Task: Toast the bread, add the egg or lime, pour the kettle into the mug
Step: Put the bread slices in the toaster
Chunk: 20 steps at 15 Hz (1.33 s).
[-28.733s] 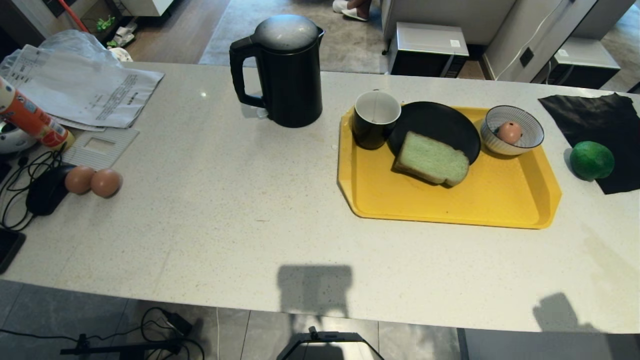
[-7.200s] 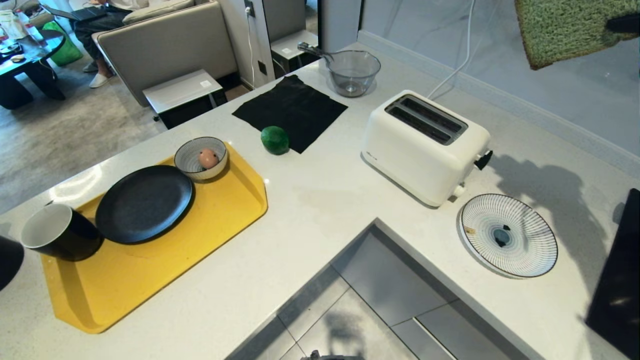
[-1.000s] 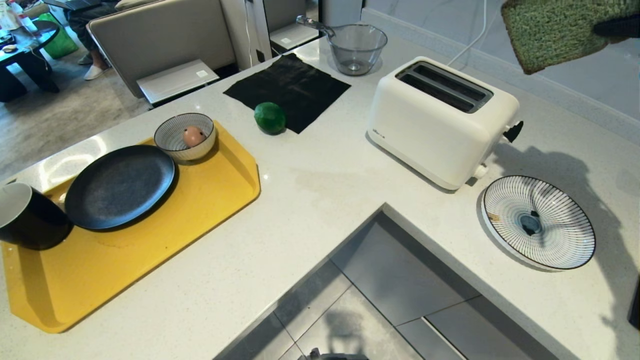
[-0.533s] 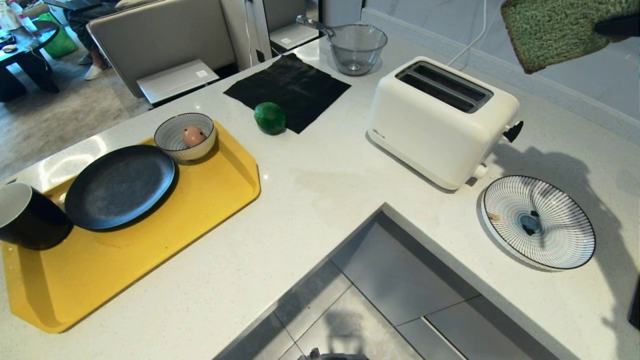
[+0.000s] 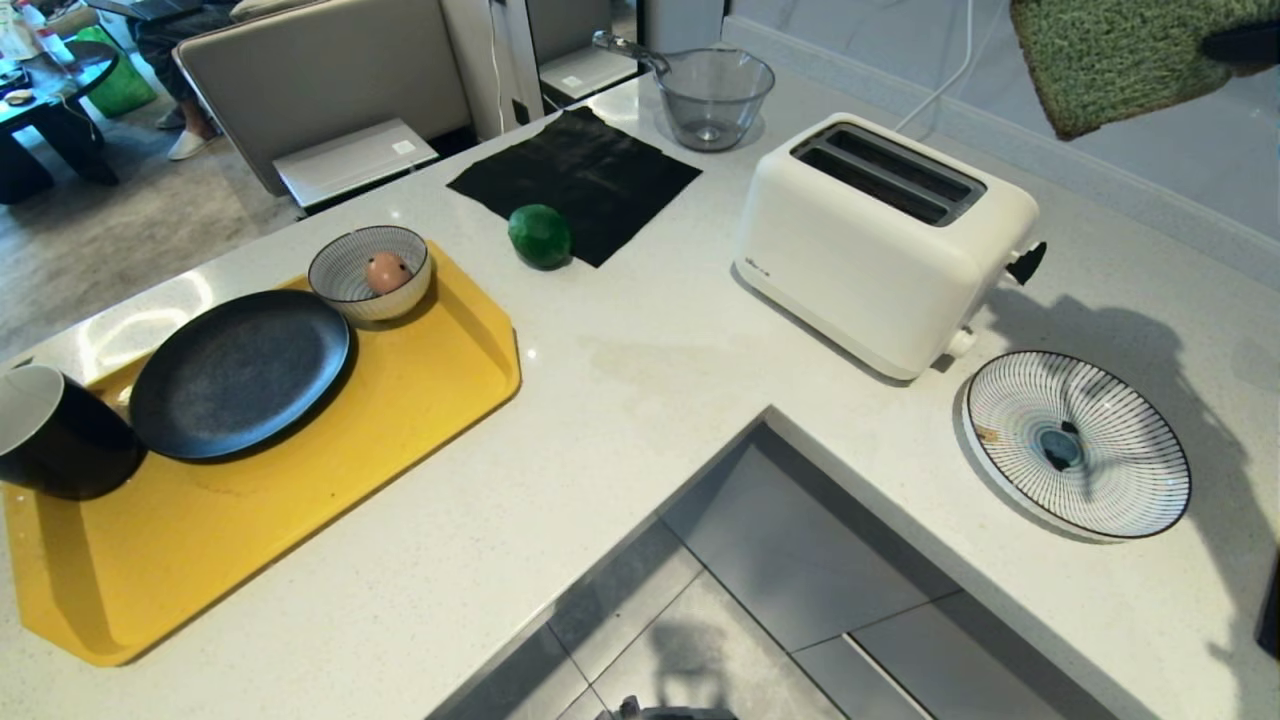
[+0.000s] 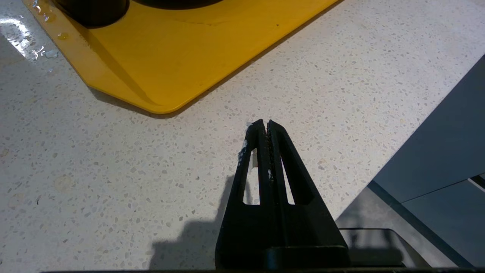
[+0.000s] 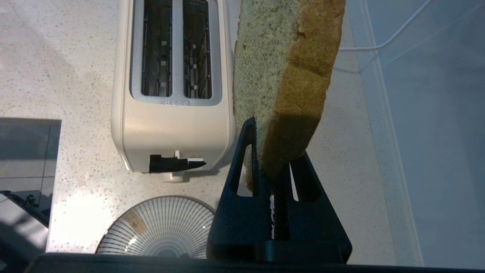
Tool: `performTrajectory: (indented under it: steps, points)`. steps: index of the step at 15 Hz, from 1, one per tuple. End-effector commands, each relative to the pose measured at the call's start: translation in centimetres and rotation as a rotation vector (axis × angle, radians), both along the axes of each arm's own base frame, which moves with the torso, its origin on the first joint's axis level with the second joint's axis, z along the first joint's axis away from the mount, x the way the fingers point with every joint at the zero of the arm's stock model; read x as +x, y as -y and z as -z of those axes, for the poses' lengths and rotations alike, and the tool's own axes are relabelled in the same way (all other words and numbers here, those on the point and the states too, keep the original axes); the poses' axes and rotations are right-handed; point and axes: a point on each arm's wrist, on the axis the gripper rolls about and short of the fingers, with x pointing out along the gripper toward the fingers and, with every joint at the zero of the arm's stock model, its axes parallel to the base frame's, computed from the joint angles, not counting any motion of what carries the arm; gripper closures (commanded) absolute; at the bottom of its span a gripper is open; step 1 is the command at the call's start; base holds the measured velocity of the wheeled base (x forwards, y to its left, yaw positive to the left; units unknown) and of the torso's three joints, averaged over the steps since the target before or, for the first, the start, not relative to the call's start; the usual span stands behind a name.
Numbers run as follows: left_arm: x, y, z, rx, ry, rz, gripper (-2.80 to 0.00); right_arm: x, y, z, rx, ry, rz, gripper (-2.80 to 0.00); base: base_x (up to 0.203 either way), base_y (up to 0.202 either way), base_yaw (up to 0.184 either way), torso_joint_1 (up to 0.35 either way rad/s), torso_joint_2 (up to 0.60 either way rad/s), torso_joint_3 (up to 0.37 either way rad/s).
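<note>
Two slots run along the top of the white toaster [image 5: 885, 240], which stands on the desk [image 5: 650, 380] toward the far right. High above the desk, to the right of the toaster and not over its slots, the bread [image 7: 282, 76] hangs on edge, pinched at one end by the right tool [image 7: 273, 167], whose jaws are closed on the slice. Just right of the toaster, nearer the desk edge, lies a striped plate [image 5: 1076, 443].

Left of the toaster, the lime [image 5: 539, 236] rests at the near edge of a black cloth [image 5: 575, 180], with a clear glass bowl [image 5: 712, 97] beyond the cloth. On the left, a yellow tray [image 5: 300, 480] carries a black plate [image 5: 238, 372], a small striped bowl [image 5: 369, 272] with an egg [image 5: 386, 271] in it at the tray's far corner, and the mug [image 5: 55, 435] at the tray's left end, touching the black plate.

Beside a near corner of the tray, the left tool [image 6: 264, 127] hangs low over bare desk, its jaws pressed together on nothing.
</note>
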Motion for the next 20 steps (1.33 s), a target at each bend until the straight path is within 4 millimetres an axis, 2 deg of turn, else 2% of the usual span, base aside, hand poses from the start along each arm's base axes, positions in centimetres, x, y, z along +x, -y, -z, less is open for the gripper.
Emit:
performTrajectory:
  steps: [1,10,14,17,20]
  points:
    - [0.1,0.0,0.5,0.0,-0.017,0.0,0.0,-0.1,0.0,0.0,-0.003,0.001,-0.004,0.0,0.0,0.0,0.0,0.0,0.0,0.0]
    - [0.1,0.0,0.5,-0.002,-0.017,0.0,0.0,-0.3,-0.1,-0.2,-0.006,0.011,-0.008,0.0,0.0,0.0,0.0,0.001,0.0,-0.058]
    - [0.1,0.0,0.5,-0.002,-0.017,0.0,0.0,0.3,-1.8,0.0,-0.044,0.023,-0.11,0.0,0.0,0.0,0.0,0.0,0.0,0.0]
    - [0.1,0.0,0.5,-0.002,-0.017,0.0,0.0,1.7,-3.4,0.7,-0.049,0.001,-0.155,0.0,0.0,0.0,0.0,0.0,0.0,0.0]
    - [0.1,0.0,0.5,-0.002,-0.017,0.0,0.0,3.7,-3.7,1.1,-0.052,0.025,-0.137,0.0,0.0,0.0,0.0,0.0,0.0,0.0]
